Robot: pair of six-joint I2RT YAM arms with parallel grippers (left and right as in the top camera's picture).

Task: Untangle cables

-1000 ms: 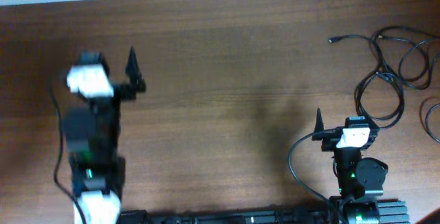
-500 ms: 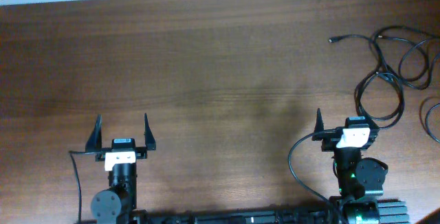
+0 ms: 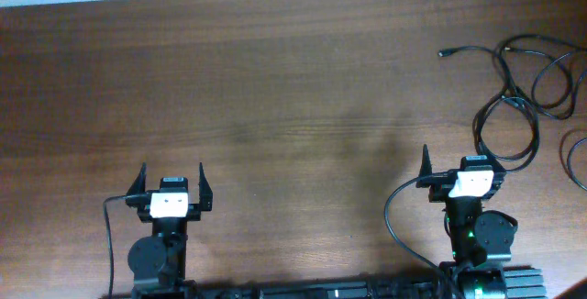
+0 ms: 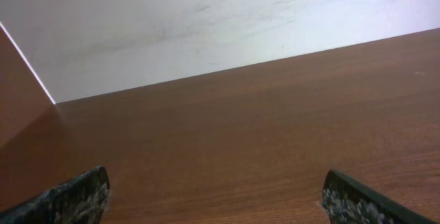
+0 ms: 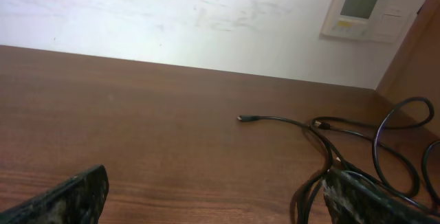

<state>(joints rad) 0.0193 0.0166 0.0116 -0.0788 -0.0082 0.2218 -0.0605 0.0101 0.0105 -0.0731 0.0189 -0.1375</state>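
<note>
Several thin black cables (image 3: 526, 77) lie tangled in loops at the far right of the wooden table, with one small plug end (image 3: 443, 53) stretched out to the left. They also show in the right wrist view (image 5: 344, 148), plug end (image 5: 242, 119) included. My right gripper (image 3: 456, 166) is open and empty; a cable loop lies on the table just beside its right finger (image 5: 216, 203). My left gripper (image 3: 171, 180) is open and empty at the near left, far from the cables. In the left wrist view, the left gripper (image 4: 216, 200) sees only bare table.
Another black cable loop (image 3: 575, 157) runs off the right edge of the overhead view. A white wall stands behind the table's far edge (image 4: 227, 69). A wall control panel (image 5: 361, 9) hangs at the far right. A side board (image 5: 412, 52) rises at the right.
My left arm has drawn back from the mid-left of the table to the near edge, its gripper now pointing away with the fingers spread. The right arm and the cables have not moved.
</note>
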